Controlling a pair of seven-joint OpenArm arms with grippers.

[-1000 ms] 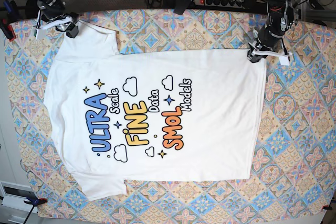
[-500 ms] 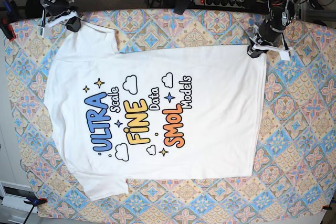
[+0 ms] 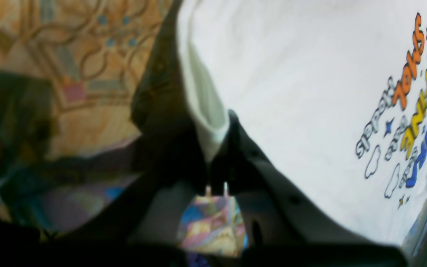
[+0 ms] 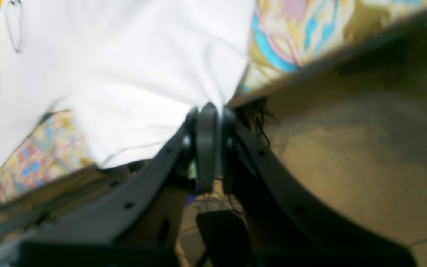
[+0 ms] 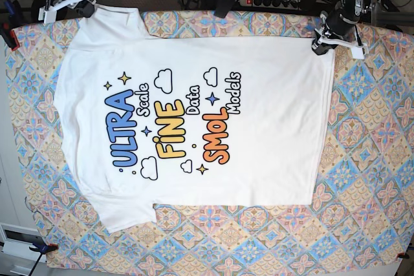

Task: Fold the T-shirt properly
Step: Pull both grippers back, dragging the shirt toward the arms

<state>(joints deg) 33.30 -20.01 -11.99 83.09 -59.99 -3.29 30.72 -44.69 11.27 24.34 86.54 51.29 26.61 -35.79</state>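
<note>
The white T-shirt lies print-up on the patterned table, its blue, yellow and orange lettering running sideways. On the base view's right, my left gripper is shut on the shirt's far hem corner. The left wrist view shows its fingers pinching a fold of the white cloth. At the far left corner my right gripper is shut on the shirt's sleeve edge. In the right wrist view its jaws are pressed together on the cloth at the table's edge.
A patterned tablecloth covers the table. A power strip and cables lie behind the far edge. A black clamp grips the near left corner. Bare floor shows past the table edge beside my right gripper.
My right gripper has closed on the sleeve edge. Both grippers have moved toward the table's far edge, dragging the shirt with them and pulling its far side taut.
</note>
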